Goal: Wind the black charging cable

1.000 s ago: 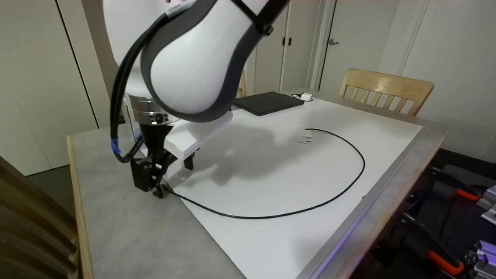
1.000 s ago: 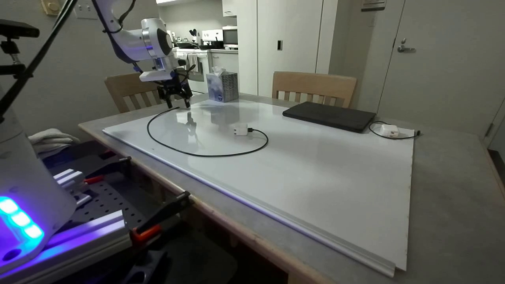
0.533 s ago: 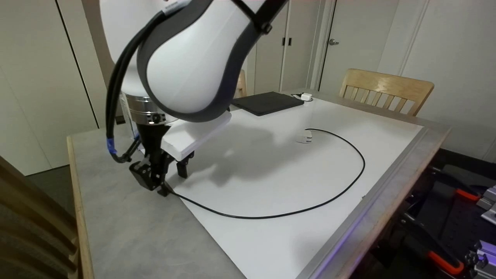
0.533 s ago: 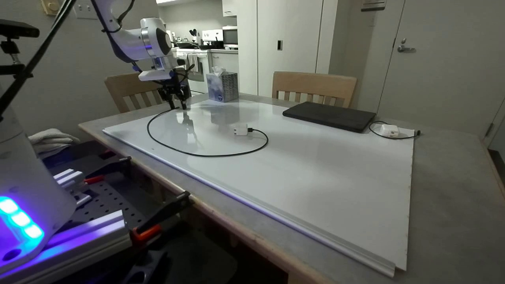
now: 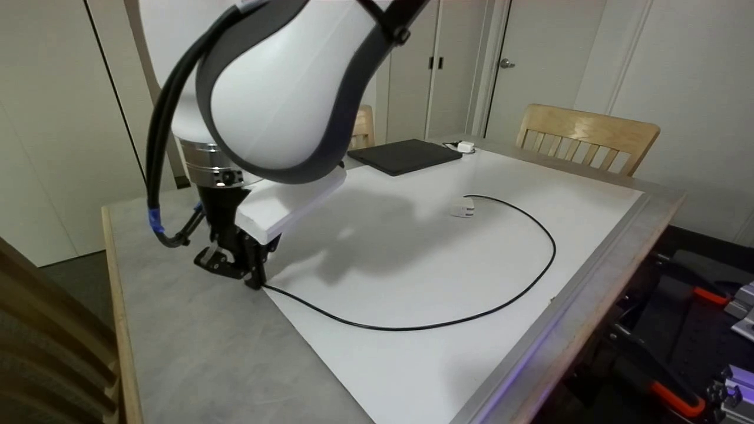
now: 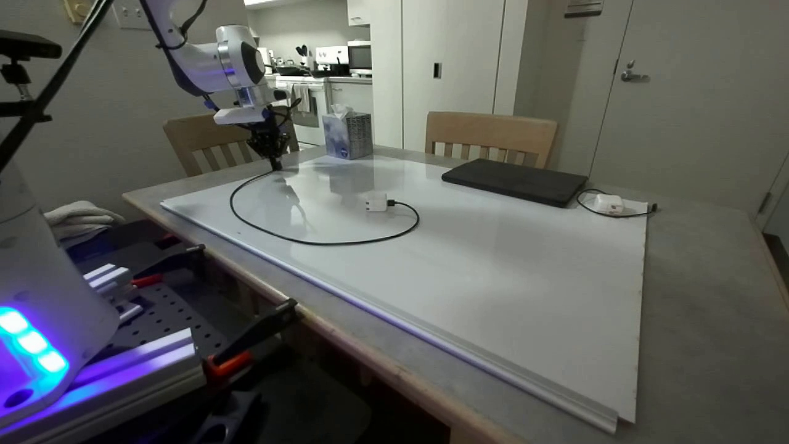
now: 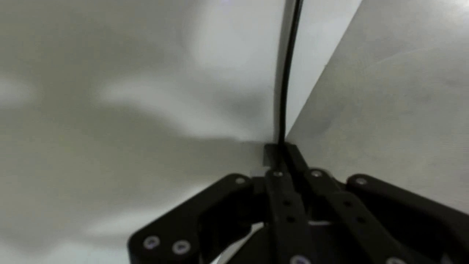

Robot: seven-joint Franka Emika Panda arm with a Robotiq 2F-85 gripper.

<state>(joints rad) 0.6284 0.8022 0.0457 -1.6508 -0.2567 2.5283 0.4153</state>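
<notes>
Exterior views | fingers (image 5: 255, 279) — apart earlier — pinch cable (image 5: 406, 329) (plug (image 6: 375, 202) unmoved)

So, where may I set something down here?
Free: the white board between black cable, black pad and metal rail, and inside the cable's curve. Crowded: at the fingers, closed on the cable, and around the white charger beside the pad.

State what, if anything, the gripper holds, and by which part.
The gripper holds the black charging cable near the end opposite its white plug; the tip is hidden.

Black cable (image 7: 287, 73), white plug (image 6: 376, 202), grey table (image 6: 709, 277)
</notes>
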